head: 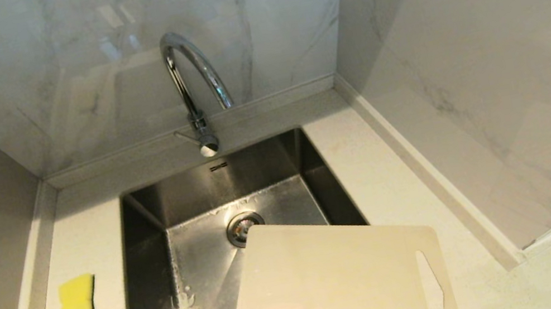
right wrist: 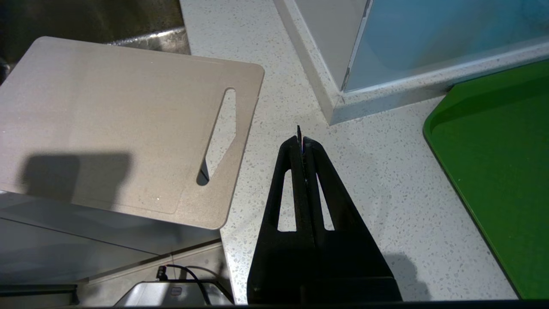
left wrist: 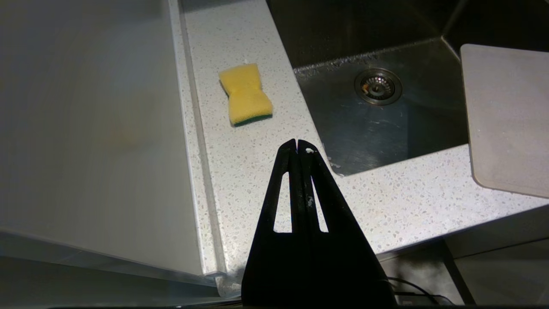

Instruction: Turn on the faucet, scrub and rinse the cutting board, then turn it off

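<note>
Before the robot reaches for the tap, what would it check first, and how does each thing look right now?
1. Faucet off, no water running: ok.
2. Lever free of obstacles: ok.
3. Cutting board under the spout: not ok, it lies over the sink's near right corner.
4. Sponge within reach on the counter: ok.
5. Left gripper and right gripper empty, jaws shut: ok.
6. Drain unblocked: cannot tell.

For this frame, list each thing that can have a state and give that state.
faucet: no water running.
cutting board: lying flat, partly over the sink's front right corner, unheld.
sponge: on the counter left of the sink, untouched.
sink: holds only droplets.
left gripper: shut, empty.
right gripper: shut, empty.
</note>
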Motion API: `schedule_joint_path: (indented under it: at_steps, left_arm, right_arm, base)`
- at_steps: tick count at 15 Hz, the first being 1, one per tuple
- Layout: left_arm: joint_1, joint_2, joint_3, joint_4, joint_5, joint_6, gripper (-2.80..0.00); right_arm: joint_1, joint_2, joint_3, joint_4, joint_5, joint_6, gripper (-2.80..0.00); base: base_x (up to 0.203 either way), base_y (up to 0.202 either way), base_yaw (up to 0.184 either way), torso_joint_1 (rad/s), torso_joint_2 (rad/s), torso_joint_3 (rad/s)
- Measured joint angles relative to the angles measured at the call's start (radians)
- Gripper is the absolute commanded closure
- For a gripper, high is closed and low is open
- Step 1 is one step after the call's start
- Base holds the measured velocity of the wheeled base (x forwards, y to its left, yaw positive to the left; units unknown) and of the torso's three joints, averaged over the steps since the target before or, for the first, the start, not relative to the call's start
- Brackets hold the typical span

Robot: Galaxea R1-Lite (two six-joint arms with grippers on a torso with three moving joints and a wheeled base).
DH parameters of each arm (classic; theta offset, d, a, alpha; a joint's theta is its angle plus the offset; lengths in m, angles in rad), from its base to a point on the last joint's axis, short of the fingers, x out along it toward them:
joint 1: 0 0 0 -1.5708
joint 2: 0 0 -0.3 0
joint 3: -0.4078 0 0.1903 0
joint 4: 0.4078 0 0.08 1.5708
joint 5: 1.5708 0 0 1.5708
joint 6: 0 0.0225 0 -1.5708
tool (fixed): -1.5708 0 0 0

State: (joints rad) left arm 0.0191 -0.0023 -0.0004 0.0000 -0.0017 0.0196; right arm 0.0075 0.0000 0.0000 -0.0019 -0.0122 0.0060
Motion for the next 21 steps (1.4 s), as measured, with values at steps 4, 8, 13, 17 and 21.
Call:
schedule_joint_path:
  at_steps: [4,8,13,17,21]
  left_arm:
    - [0.0,0.0,0.0,0.0,0.0,0.0,0.0]
    - [0.0,0.0,0.0,0.0,0.0,0.0,0.0]
    - [-0.002,0.0,0.0,0.0,0.0,0.0,0.0]
    - [-0.001,0.0,0.0,0.0,0.0,0.0,0.0]
    - [0.0,0.0,0.0,0.0,0.0,0.0,0.0]
  right_arm:
    - [0.0,0.0,0.0,0.001,0.001,-0.004,0.0]
    - [0.0,0.0,0.0,0.002,0.0,-0.002,0.0]
    - [0.0,0.0,0.0,0.002,0.0,0.004,0.0]
    - [0.0,0.0,0.0,0.001,-0.001,0.005,0.0]
    - [0.0,0.0,0.0,0.001,-0.001,0.006,0.0]
  base:
    - [0.0,0.0,0.0,0.0,0.0,0.0]
    - [0.0,0.0,0.0,0.0,0.0,0.0]
    - [0.0,0.0,0.0,0.0,0.0,0.0]
    - [0.0,0.0,0.0,0.0,0.0,0.0]
    - [0.0,0.0,0.0,0.0,0.0,0.0]
